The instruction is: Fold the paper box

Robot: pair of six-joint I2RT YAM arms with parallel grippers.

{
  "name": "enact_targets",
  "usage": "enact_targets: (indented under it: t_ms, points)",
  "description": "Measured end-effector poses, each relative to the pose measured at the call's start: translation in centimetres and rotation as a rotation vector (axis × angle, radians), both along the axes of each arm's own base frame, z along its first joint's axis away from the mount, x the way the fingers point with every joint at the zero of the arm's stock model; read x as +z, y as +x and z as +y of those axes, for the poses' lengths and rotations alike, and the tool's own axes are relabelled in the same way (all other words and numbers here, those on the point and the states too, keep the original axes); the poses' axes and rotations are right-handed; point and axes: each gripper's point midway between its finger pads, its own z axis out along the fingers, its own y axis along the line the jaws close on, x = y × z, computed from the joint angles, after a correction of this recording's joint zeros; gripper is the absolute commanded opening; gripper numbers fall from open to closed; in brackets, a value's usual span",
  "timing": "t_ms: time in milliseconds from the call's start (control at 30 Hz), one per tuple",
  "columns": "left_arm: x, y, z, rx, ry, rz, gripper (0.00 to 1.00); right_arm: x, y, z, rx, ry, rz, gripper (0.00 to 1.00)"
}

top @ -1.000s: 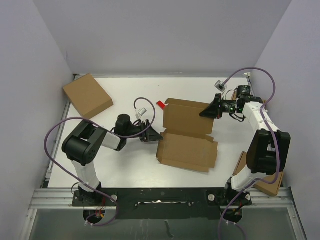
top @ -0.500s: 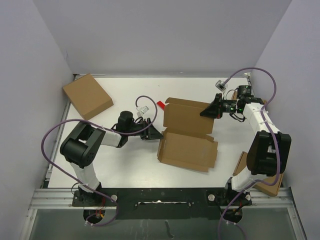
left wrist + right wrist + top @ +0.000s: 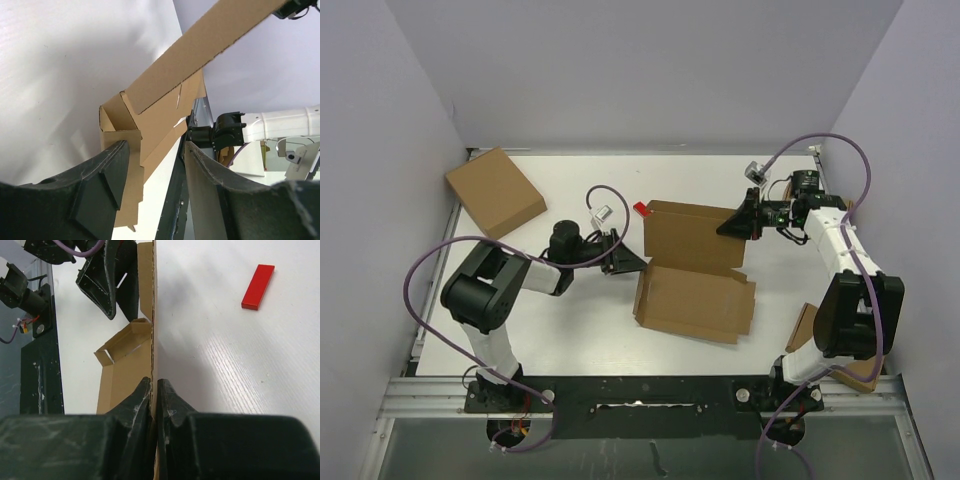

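The paper box (image 3: pixel 695 303), seen from above, lay between the two arms. Its base was flat on the table (image 3: pixel 570 330), its long axis ran from one hand toward the other, and its raised panel (image 3: pixel 692 237) stood along the far edge. The right gripper (image 3: pixel 728 228) was clamped on the end of that panel nearest to it. The left gripper (image 3: pixel 623 262) sat just off the box's opposite short end and was the nearer hand for folding there. A small red block (image 3: pixel 641 209) lay beyond the left gripper, near the panel's corner and apart from both hands, and a ready-made box (image 3: pixel 495 190) lay well behind it. From the left wrist, the jaws stood apart and the box's side flap (image 3: pixel 120 150) was straight ahead, against the inner face of one finger (image 3: pixel 100 185) but not pinched. The raised panel slanted away overhead, and nothing blocked the way. From the right wrist, the fingers were shut on the panel, which ran edge-on straight ahead. The red block lay ahead to one side, and the left gripper waited at the panel's far end.
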Motion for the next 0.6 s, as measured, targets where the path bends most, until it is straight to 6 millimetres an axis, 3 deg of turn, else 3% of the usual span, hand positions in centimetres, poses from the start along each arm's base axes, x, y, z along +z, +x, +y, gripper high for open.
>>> enact_targets:
  t_ms: [133, 333, 500, 600]
  points:
    - [-0.5, -0.2, 0.1, -0.008, 0.021, 0.005, 0.57, 0.4, -0.4, 0.7, 0.023, -0.032, -0.048, 0.0]
    - [-2.0, 0.0, 1.0, 0.025, 0.144, -0.008, 0.81, 2.1, 0.5, 0.7, 0.019, -0.054, -0.107, 0.0]
    - [0.4, 0.6, 2.0, 0.092, 0.228, -0.16, 0.85, 4.2, 1.2, 0.9, 0.024, -0.032, -0.157, 0.0]
    - [1.8, 1.0, 2.1, 0.129, 0.258, -0.259, 0.78, 4.7, 1.2, 1.1, 0.026, -0.016, -0.155, 0.0]
